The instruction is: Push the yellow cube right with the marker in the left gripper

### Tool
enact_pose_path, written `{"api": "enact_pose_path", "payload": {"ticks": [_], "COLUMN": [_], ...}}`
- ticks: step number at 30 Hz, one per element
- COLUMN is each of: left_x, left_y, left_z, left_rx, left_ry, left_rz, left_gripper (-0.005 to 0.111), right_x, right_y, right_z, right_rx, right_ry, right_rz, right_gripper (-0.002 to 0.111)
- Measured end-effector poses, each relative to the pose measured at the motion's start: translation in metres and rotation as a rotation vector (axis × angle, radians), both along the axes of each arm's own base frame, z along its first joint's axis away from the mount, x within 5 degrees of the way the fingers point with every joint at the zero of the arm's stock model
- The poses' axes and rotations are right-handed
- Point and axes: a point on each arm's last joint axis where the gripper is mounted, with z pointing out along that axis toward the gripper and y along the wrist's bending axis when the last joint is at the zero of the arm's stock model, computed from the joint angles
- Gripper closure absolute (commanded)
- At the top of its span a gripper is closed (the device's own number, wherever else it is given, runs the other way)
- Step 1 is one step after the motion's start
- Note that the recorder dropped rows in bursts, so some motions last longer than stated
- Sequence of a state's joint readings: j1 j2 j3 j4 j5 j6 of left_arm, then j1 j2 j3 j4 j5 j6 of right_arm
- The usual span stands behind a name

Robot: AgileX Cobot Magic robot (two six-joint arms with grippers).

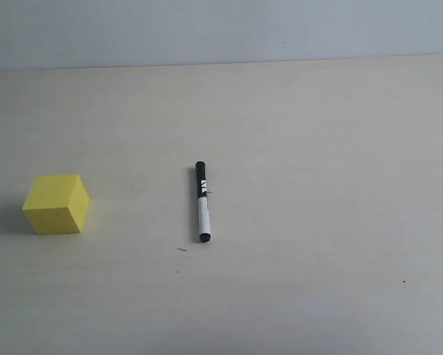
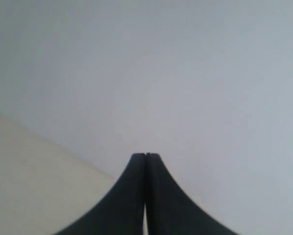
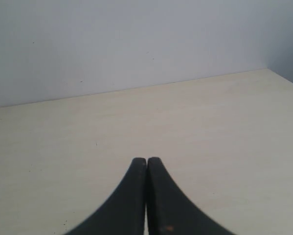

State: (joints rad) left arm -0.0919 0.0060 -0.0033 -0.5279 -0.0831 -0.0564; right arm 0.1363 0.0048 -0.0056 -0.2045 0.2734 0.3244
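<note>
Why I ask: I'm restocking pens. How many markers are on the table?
1. The marker lies flat near the middle of the table, right of the yellow cube and apart from it. Neither wrist view shows another. The left hand and right hand are shut, empty.

The left gripper point(image 2: 146, 155) runs off the frame edge, soft-focused; the right gripper point(image 3: 146, 159) is cropped likewise. Mid-frame in the exterior view, the label on the marker point(image 1: 203, 201) is too small to read. Below-left of it sits a dark speck point(image 1: 182, 249), perhaps a scratch.
</note>
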Motion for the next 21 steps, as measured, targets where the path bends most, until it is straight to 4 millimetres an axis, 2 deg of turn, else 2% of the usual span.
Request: {"api": "enact_pose_path", "payload": {"ticks": [3, 8, 12, 15, 17, 19, 21], "left_x": [-0.003, -0.016, -0.010, 0.008, 0.032, 0.062, 0.089], "left_y": [0.005, 0.013, 0.012, 0.003, -0.006, -0.013, -0.019], "left_z": [0.015, 0.063, 0.105, 0.139, 0.151, 0.151, 0.142], "left_rx": [-0.120, -0.186, -0.153, -0.027, 0.078, 0.179, 0.237], "left_ry": [-0.103, -0.349, -0.368, -0.256, -0.084, 0.123, 0.328], "left_rz": [0.026, 0.087, 0.090, 0.040, -0.017, -0.070, -0.118], "left_gripper": [0.107, 0.107, 0.107, 0.107, 0.107, 0.107, 0.107], "right_x": [0.000, 0.000, 0.000, 0.000, 0.000, 0.000, 0.000], "right_y": [0.000, 0.000, 0.000, 0.000, 0.000, 0.000, 0.000], "right_z": [0.000, 0.000, 0.000, 0.000, 0.000, 0.000, 0.000], "right_rx": [0.000, 0.000, 0.000, 0.000, 0.000, 0.000, 0.000], "right_ry": [0.000, 0.000, 0.000, 0.000, 0.000, 0.000, 0.000], "right_rz": [0.000, 0.000, 0.000, 0.000, 0.000, 0.000, 0.000], "right_gripper": [0.108, 0.108, 0.108, 0.108, 0.108, 0.108, 0.108]}}
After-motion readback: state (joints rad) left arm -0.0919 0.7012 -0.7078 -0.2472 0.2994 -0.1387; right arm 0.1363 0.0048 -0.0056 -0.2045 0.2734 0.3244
